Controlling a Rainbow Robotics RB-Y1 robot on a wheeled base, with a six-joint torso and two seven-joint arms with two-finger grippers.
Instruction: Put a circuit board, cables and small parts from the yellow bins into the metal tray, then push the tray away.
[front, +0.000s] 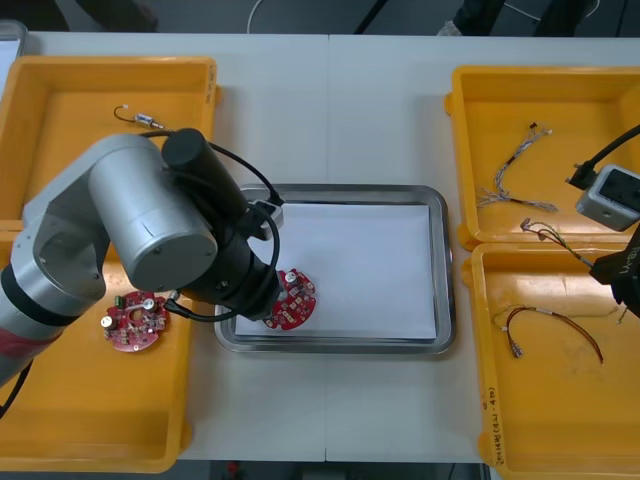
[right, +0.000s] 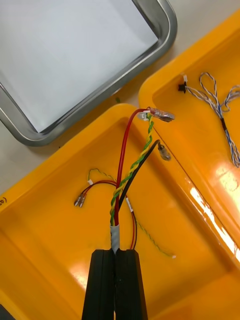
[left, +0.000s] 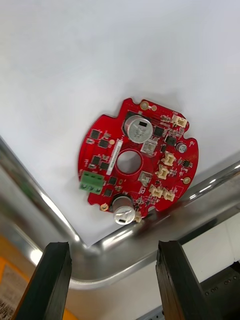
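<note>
While left hand (left: 111, 250) gapes above round red board (left: 137, 162), right hand (right: 115, 255) pinches cable (right: 131, 170).

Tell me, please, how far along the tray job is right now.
Done: one circuit board lies on the metal tray, the open left claw just above it. In hand: the right claw is shut on a red and yellow cable over a right yellow bin. Left: that cable, the small metal part in the far left bin, then pushing the tray away.

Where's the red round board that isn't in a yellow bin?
Front view: the board lies in the metal tray, at its near left corner, just ahead of the open left gripper.
</note>
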